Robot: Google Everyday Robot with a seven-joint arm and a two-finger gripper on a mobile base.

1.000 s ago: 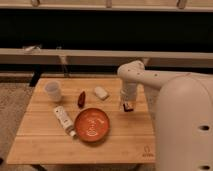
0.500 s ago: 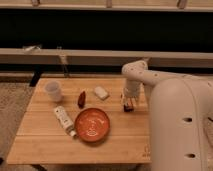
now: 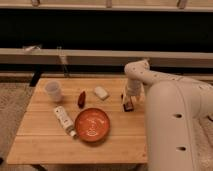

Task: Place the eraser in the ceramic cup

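The eraser (image 3: 101, 92), a small white oblong block, lies on the wooden table (image 3: 45, 142) just behind the orange bowl. The ceramic cup (image 3: 53, 91), small, white and round, stands at the table's back left. My gripper (image 3: 128, 103) points down at the table's right side, to the right of the eraser and about a hand's width from it. It is low over a small dark object (image 3: 128, 107) on the tabletop. The cup is far to the gripper's left.
An orange bowl (image 3: 92, 124) sits at the table's middle front. A white labelled bottle (image 3: 65, 120) lies to the left of it. A small red object (image 3: 81, 98) stands between cup and eraser. My white arm (image 3: 170, 120) fills the right side. A bench (image 3: 100, 56) runs behind.
The arm's large white body has swung further into view on the right. The gripper stays at nearly the same spot on the table's right side. The table's objects have not moved.
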